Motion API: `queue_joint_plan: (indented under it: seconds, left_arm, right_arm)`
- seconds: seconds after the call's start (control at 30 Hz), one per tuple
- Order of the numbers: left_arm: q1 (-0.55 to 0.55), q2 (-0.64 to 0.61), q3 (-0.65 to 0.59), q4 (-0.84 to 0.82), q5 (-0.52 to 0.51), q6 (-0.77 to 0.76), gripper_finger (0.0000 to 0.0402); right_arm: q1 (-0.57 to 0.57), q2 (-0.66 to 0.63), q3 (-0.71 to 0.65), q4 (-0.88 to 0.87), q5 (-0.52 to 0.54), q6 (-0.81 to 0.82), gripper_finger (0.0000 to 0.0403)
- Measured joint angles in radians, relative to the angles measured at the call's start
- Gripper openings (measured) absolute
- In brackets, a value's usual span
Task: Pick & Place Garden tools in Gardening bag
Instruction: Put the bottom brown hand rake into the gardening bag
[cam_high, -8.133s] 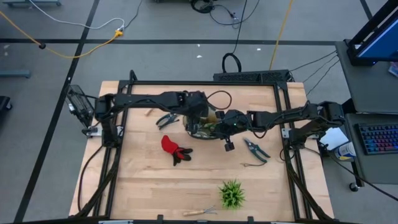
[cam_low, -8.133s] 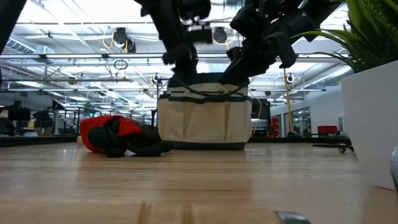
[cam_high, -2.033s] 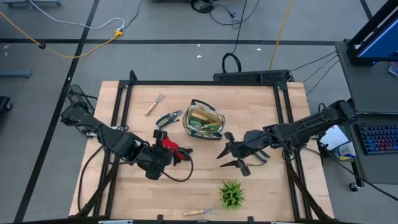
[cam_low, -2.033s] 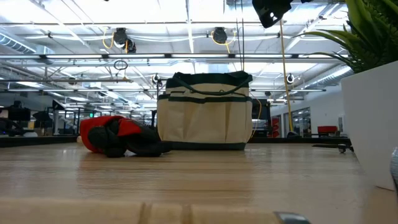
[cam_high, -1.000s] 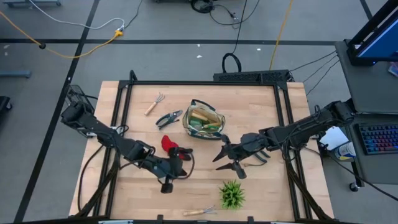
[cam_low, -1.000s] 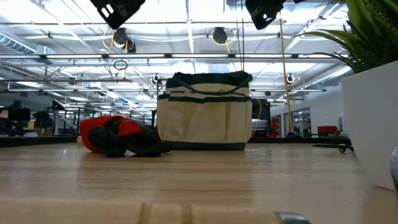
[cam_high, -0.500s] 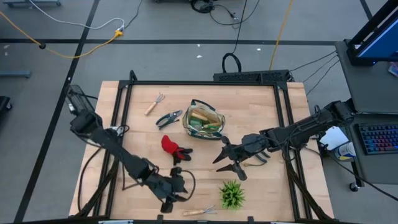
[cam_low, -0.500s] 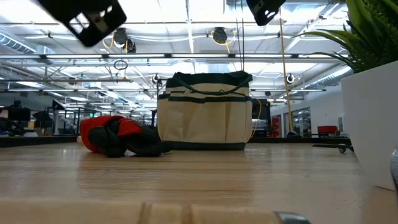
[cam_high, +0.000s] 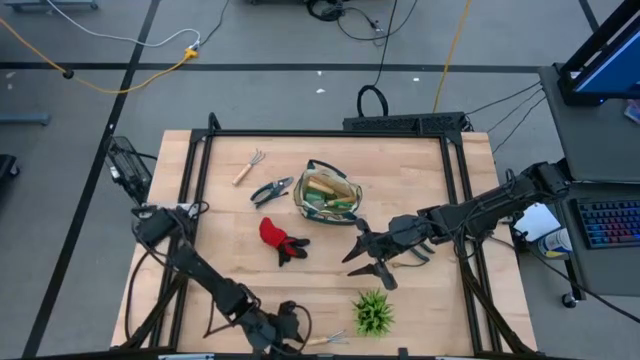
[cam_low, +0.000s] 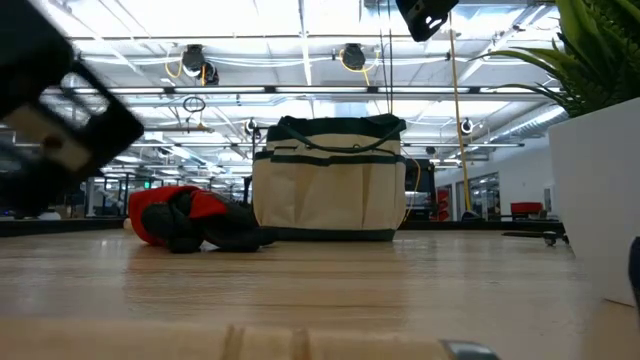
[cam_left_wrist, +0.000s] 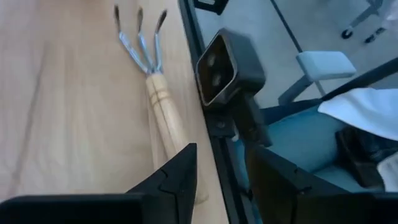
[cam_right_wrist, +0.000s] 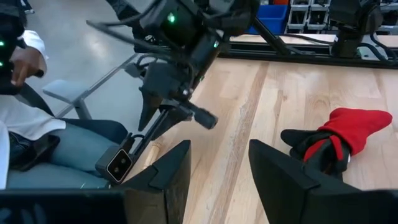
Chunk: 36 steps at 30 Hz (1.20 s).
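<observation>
- Pale wooden table (cam_high: 320, 290) carries everything, with grey floor around it.
- Small wooden-handled rake (cam_left_wrist: 151, 90) lies at the table's near edge, beside the green spiky plant (cam_high: 372, 312), outside the bag.
- Left gripper (cam_high: 284, 327) hovers just beside this rake, fingers (cam_left_wrist: 177, 177) apart and holding nothing, probably to pick it.
- Cream fabric gardening bag (cam_high: 329, 194) stands open near the table's middle, already with tools inside.
- Red-and-black glove (cam_high: 278, 240) and dark-handled shears (cam_high: 271, 190) lie near the bag.
- Right gripper (cam_high: 366, 262) waits above the table, its fingers (cam_right_wrist: 273, 177) apart and empty.
</observation>
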<state>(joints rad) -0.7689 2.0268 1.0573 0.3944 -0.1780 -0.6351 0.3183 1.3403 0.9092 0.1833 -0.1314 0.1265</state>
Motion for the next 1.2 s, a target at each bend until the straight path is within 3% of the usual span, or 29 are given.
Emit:
queue_joint_plan:
  seconds: [0.47,1.2]
  left_arm:
    - [0.001,0.035,0.0,0.006,-0.13,0.029,0.0141]
    - [0.028,0.035,0.0,-0.069,-0.088,0.035,0.0141]
  right_arm:
    - [0.0,0.0,0.0,0.0,0.0,-0.014,0.0155]
    - [0.0,0.0,0.0,0.0,0.0,-0.016,0.0155]
